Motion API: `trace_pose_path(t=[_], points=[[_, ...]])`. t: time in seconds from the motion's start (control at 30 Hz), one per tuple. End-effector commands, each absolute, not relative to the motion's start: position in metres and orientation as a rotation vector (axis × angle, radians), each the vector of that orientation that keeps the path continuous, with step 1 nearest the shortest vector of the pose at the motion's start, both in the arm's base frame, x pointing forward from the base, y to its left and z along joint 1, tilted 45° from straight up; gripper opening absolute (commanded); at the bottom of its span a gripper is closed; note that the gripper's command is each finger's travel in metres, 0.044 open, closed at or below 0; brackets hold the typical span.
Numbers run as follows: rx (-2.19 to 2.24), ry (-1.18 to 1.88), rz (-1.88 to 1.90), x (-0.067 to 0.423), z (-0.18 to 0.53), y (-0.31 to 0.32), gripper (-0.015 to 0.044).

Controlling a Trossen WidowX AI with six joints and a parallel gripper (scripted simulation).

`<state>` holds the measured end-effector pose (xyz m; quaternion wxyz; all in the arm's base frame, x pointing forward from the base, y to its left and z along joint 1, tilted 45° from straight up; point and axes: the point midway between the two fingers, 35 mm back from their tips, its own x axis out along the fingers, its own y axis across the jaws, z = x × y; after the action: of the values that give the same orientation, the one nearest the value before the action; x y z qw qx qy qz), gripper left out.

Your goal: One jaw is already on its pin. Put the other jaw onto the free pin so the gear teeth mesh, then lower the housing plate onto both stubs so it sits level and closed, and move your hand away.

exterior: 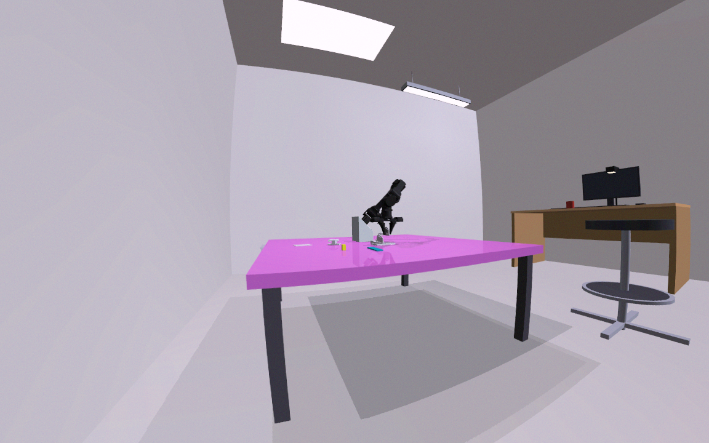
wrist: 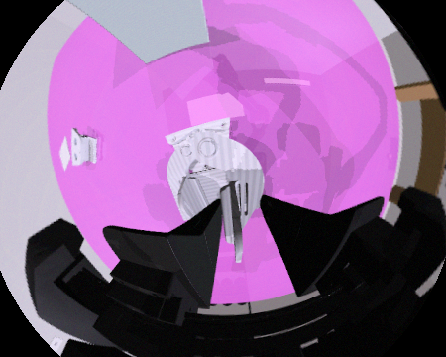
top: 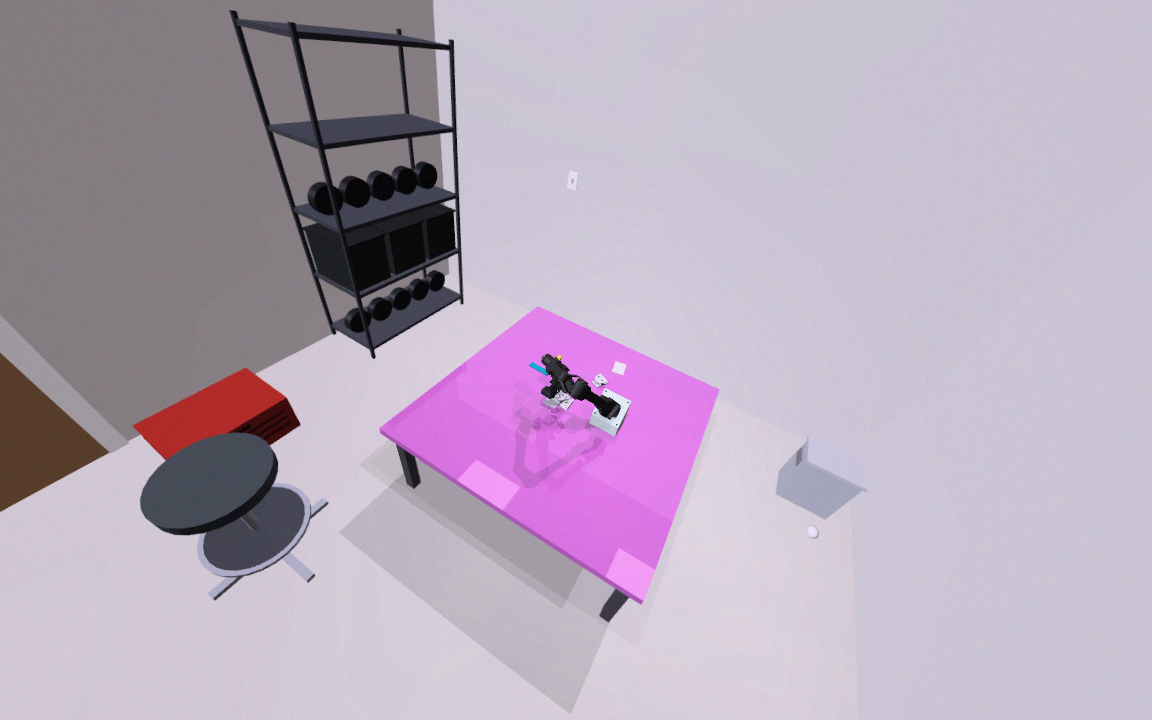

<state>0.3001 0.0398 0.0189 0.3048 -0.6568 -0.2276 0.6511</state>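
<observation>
My gripper (exterior: 387, 232) (wrist: 241, 201) is shut on a white gear-toothed jaw (wrist: 252, 166) by its upright fin. In the wrist view the jaw's round hub overlaps the white base (top: 555, 402) (exterior: 383, 242) (wrist: 218, 127). In the exterior view the gripper hangs above the base with a gap. The mounted jaw (wrist: 195, 185) shows in part below the held one; its teeth and the free pin cannot be told clearly. The small white housing plate (top: 600, 380) (exterior: 333, 241) (wrist: 78, 149) stands off to the side on the pink table (top: 643, 465) (exterior: 301, 264) (wrist: 134, 104).
The pale robot mount (top: 609, 412) (exterior: 362, 229) (wrist: 164, 25) stands near the base. A flat white square (top: 618, 368) (exterior: 302, 245) (wrist: 64, 153) lies beyond the housing plate. A cyan bar (top: 538, 368) (exterior: 375, 248) and a small yellow block (top: 558, 358) (exterior: 343, 247) also lie on the table.
</observation>
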Motion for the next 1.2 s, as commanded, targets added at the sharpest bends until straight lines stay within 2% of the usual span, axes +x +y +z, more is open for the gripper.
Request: trace_pose_path(t=[0.0,1.17], points=[[-1.720,-0.600,1.731,0.297,0.012,0.045,0.0134],[-1.716,-0.599,1.730,0.297,0.000,0.059,0.0134]])
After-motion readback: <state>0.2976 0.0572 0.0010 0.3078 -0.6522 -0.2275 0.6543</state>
